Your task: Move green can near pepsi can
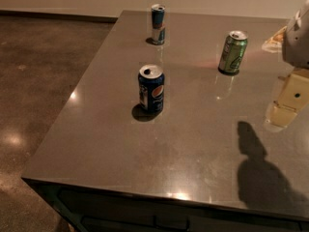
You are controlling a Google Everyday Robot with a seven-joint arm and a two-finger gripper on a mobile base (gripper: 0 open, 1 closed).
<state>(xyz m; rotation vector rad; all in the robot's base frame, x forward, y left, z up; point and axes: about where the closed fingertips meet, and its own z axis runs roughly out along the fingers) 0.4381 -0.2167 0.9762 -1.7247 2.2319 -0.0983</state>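
**Gripper.** The gripper [289, 98] hangs at the right edge of the camera view, above the table [96, 129] and largely cut off by the frame. It is spread fully open. It holds nothing visible. Its shadow [260, 178] falls on the tabletop toward the near edge.

**Task item.** The green can [233, 52] stands upright, left of the gripper and further back, apart from it and untouched.

**Target.** The pepsi can [151, 88] stands upright toward the table's middle-left, well apart from the green can.

**Other items.** A slim blue-and-silver can [158, 24] stands at the far edge, behind the pepsi can. The pale object [275, 37] near the right edge is a fingertip of the gripper.

**Assessment.** The step in hand appears to be the approach to grasp.

**Recommendations.**
- Take the green can at mid-height, squarely across its body, so it does not tip.
- Lift it clear rather than drag it.
- Set it down upright just beside the pepsi can without knocking it.
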